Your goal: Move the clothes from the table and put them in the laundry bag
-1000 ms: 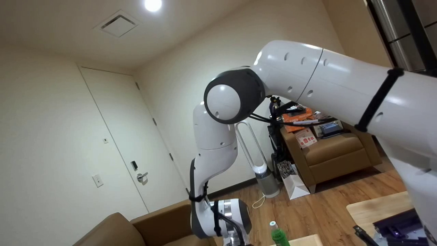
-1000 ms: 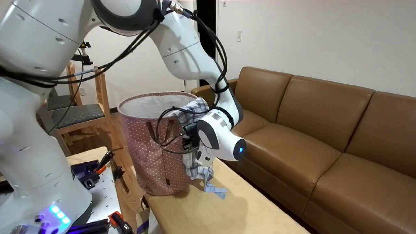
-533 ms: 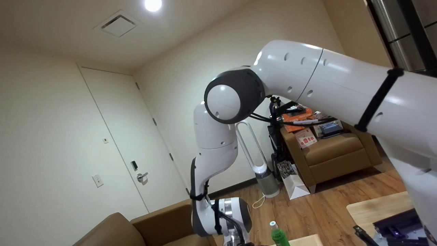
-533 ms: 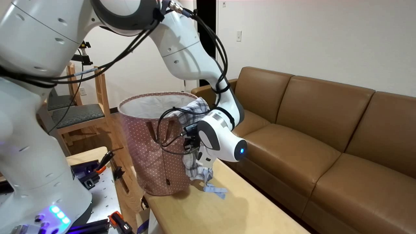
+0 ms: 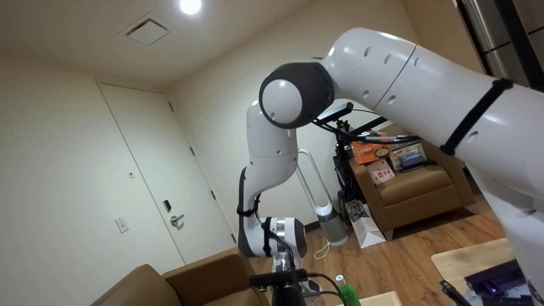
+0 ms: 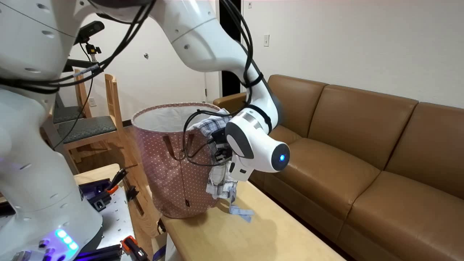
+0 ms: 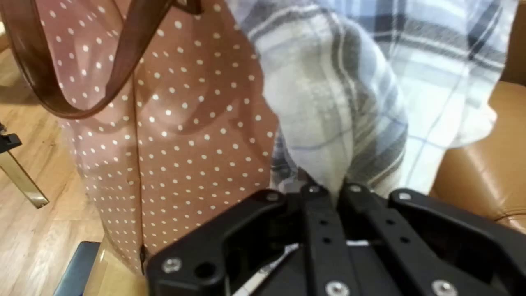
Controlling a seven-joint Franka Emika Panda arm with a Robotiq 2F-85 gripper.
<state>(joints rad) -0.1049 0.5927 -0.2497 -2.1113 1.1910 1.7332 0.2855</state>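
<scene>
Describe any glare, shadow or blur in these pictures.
Wrist view: the plaid cloth looks blurry, its pale parts washed out; in an exterior view, the ceiling light glares white; in an exterior view, a soft shadow falls on the table.

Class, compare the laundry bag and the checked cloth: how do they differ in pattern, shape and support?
The laundry bag is pinkish with white dots; the checked cloth is white, blue and grey.
The bag stands upright, its round top open; the cloth hangs in loose folds down the bag's side.
The bag rests on the table; the cloth is pinched in the gripper.
Both carry a repeating pattern.
</scene>
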